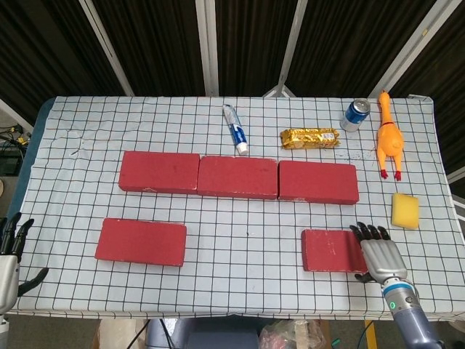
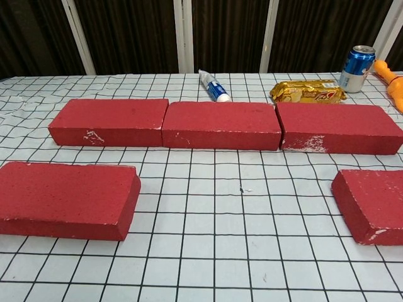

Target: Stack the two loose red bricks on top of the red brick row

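At the far left edge of the head view, the left hand (image 1: 13, 251) hangs off the table's side, dark fingers spread apart and holding nothing. Just inside it, the left loose brick (image 1: 141, 241) lies flat on the checked tablecloth (image 1: 247, 291), a matte red slab with a rough, chipped face. Beyond it the brick row (image 1: 238, 177) runs three bricks end to end, with white scuffs along its front edges, plainest in the chest view (image 2: 221, 125). Behind the row lie a toothpaste tube (image 1: 235, 129), a gold foil snack pack (image 1: 310, 137), a blue drink can (image 1: 355, 114) and a rubber chicken (image 1: 389, 136); a yellow sponge (image 1: 405, 209) sits toward the right edge. The right loose brick (image 1: 333, 250) lies near the front, and the right hand (image 1: 379, 251) presses against its right end, metallic back upward, dark fingers together and pointing away; whether it grips the brick I cannot tell. The chest view shows neither hand.
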### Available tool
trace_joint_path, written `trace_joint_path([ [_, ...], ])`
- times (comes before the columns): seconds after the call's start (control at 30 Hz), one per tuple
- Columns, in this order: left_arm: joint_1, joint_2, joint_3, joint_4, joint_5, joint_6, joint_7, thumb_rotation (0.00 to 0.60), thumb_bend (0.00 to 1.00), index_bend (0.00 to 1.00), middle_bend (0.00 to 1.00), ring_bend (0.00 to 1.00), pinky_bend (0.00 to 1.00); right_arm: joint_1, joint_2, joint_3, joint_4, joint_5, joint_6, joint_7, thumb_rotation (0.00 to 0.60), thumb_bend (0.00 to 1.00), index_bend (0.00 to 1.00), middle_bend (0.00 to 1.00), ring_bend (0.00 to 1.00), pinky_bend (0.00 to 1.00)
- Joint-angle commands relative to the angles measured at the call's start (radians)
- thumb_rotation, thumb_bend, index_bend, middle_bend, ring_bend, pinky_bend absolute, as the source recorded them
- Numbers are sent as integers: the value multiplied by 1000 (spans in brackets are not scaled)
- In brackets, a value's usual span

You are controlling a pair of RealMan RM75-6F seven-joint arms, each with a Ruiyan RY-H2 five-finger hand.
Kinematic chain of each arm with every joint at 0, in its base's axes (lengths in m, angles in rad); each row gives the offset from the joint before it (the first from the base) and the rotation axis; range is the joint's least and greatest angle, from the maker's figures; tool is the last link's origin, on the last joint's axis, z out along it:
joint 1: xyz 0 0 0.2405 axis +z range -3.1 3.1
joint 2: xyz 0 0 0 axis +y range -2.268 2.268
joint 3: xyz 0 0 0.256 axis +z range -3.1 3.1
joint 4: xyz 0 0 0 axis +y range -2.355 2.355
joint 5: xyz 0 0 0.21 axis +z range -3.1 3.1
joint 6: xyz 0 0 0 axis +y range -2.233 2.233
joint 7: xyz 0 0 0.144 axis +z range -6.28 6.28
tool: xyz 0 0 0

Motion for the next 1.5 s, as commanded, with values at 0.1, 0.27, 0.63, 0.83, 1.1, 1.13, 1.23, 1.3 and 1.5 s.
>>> trace_joint_path([
  [0.1, -2, -2, 0, 1, -3, -6, 8, 600, 0, 131, 12, 16, 114, 29, -45, -15, 27, 51, 8, -22, 600, 189, 24, 0, 0, 0],
  [0.27, -4, -4, -1, 0, -6, -8, 14, 600, 0, 131, 12, 16, 114, 48, -76, -19, 46, 75, 23, -29, 600, 189, 24, 0, 0, 0],
  [0.63, -6, -5, -4, 2, -13, -10, 16, 600, 0, 131, 12, 16, 114, 83, -97, -35, 56, 111, 34, -40, 600, 189, 24, 0, 0, 0],
  [0.83, -7, -6, -3, 1, -13, -11, 19, 600, 0, 131, 12, 16, 114, 98, -108, -47, 68, 131, 39, -47, 600, 189, 43, 46, 0, 0],
  [1.1, -8, -7, -2, 0, -13, -14, 22, 600, 0, 138, 12, 17, 114, 96, -132, -52, 85, 94, 76, -22, 600, 189, 206, 209, 123, 0],
  [1.13, -8, -7, -1, 0, -13, -14, 23, 600, 0, 138, 12, 17, 114, 96, -130, -55, 84, 90, 75, -20, 600, 189, 212, 219, 132, 0],
  [1.23, -8, -7, -1, 0, -15, -16, 24, 600, 0, 139, 12, 17, 114, 101, -130, -59, 86, 93, 72, -21, 600, 189, 229, 233, 145, 0],
  [1.3, -7, -5, -1, -2, -17, -15, 22, 600, 0, 140, 12, 17, 114, 105, -129, -60, 84, 97, 71, -21, 600, 189, 246, 239, 154, 0],
  [1.5, -6, -2, -3, -3, -19, -11, 18, 600, 0, 140, 12, 18, 114, 108, -107, -47, 53, 80, 93, -2, 600, 189, 252, 247, 165, 0],
])
